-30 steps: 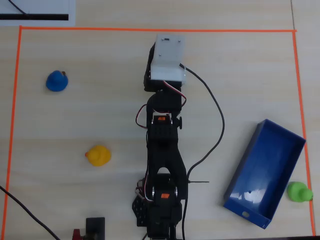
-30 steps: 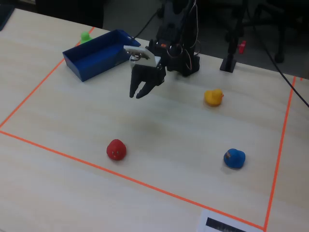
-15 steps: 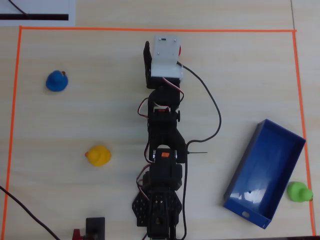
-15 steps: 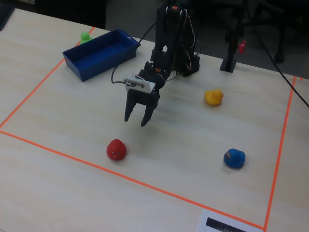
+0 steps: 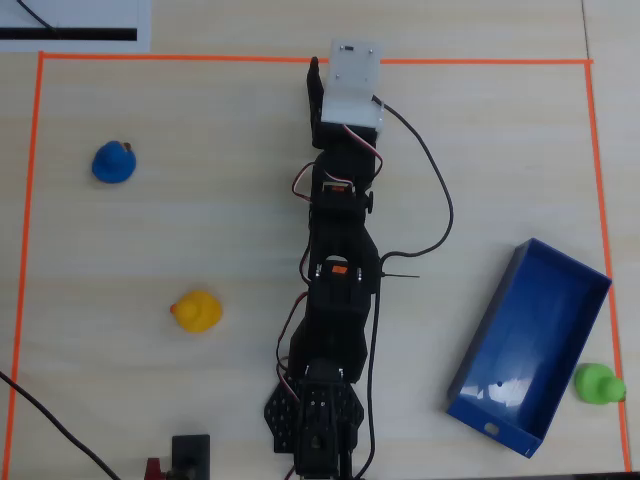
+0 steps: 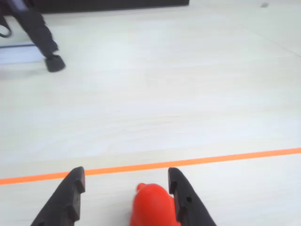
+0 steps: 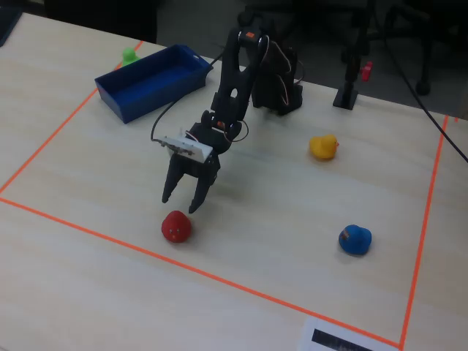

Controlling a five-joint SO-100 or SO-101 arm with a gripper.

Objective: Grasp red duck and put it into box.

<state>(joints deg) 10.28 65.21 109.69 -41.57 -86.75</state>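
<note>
The red duck point(image 7: 175, 226) sits on the table close to the orange tape line. My gripper point(image 7: 180, 204) hangs open just above it with the fingertips pointing forward. In the wrist view the red duck point(image 6: 153, 207) lies between the two black fingers of the gripper point(image 6: 125, 174), close to the right-hand one, and nothing is gripped. In the overhead view the arm's white wrist block point(image 5: 352, 85) hides the duck. The box point(image 7: 157, 99), a long blue tray, stands empty at the far left of the fixed view and at the lower right of the overhead view point(image 5: 540, 330).
A yellow duck point(image 7: 323, 147) and a blue duck point(image 7: 355, 239) sit to the left of the arm. A green duck point(image 7: 130, 54) sits behind the box. Orange tape point(image 6: 188, 163) borders the work area. A black stand point(image 7: 349, 91) rises beside the arm's base.
The arm has stretched out from its base and lowered the open gripper from mid-table down over the red duck. The ducks and the box have not moved.
</note>
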